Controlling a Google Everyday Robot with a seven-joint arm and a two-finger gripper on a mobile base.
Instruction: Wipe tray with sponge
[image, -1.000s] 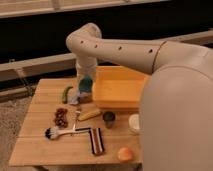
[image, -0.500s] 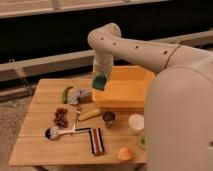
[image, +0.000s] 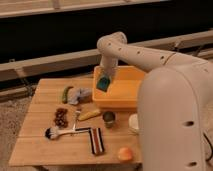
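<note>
The tray (image: 125, 98) is a large yellow-orange bin on the right half of the wooden table. My gripper (image: 105, 80) hangs over the tray's left end, shut on the sponge (image: 103, 83), a small teal block held tilted just above the tray's left wall. The white arm reaches in from the right and hides the tray's right end.
Left of the tray lie a grey-blue cloth (image: 80, 95) and a slim green pepper (image: 66, 93). In front are a banana (image: 91, 114), a small dark can (image: 108, 118), a dark cluster of grapes (image: 61, 117), a white brush (image: 56, 132), a striped bar (image: 96, 140), an orange fruit (image: 125, 153).
The arm has swung to the right, carrying the sponge from beside the tray's left wall to over the tray's left end.
</note>
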